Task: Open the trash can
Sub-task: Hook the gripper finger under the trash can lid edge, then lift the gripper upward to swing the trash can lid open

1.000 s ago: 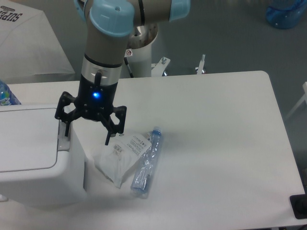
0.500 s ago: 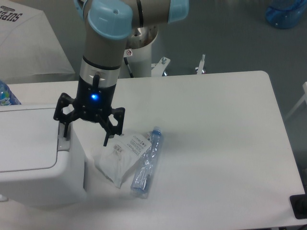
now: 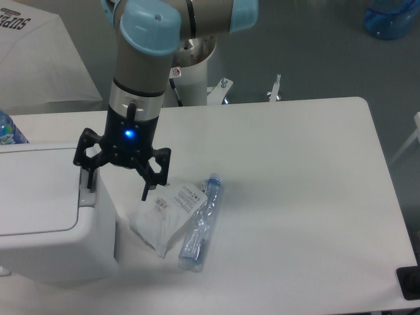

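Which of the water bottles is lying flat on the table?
The clear plastic bottle beside the white packet lies on its side; the bottle at the left edge appears upright.

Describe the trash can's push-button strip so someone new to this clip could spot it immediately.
Start at the trash can, the big white box at the table's left edge, and follow its flat lid to the right-hand end. There a small grey push-button strip sits beside the lid, directly under one finger of the open gripper. It is the only grey patch on the white bin.
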Controlling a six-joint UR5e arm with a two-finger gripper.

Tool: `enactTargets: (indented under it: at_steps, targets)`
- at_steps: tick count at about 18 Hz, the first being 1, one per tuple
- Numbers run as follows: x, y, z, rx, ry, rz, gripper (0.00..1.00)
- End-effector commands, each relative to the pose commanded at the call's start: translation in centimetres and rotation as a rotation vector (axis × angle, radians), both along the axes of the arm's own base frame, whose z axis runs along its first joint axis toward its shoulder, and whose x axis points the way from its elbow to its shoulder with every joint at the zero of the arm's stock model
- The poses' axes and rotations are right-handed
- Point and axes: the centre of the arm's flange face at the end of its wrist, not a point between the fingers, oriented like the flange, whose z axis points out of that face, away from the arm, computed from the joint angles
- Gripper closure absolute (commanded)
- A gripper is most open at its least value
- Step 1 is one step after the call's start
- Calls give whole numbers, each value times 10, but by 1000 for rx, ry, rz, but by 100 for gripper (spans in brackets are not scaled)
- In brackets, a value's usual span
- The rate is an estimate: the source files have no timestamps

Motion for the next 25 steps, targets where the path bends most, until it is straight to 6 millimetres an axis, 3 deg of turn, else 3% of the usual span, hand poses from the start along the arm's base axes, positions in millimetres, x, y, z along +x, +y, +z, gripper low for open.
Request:
enactTargets:
  at_steps: [12,21,25]
  targets:
    - [0,-1,-2,-3,0,-1,0]
    - [-9,2,65,101,141,-69,0]
    - [-21,-5,74,83,225,-89,0]
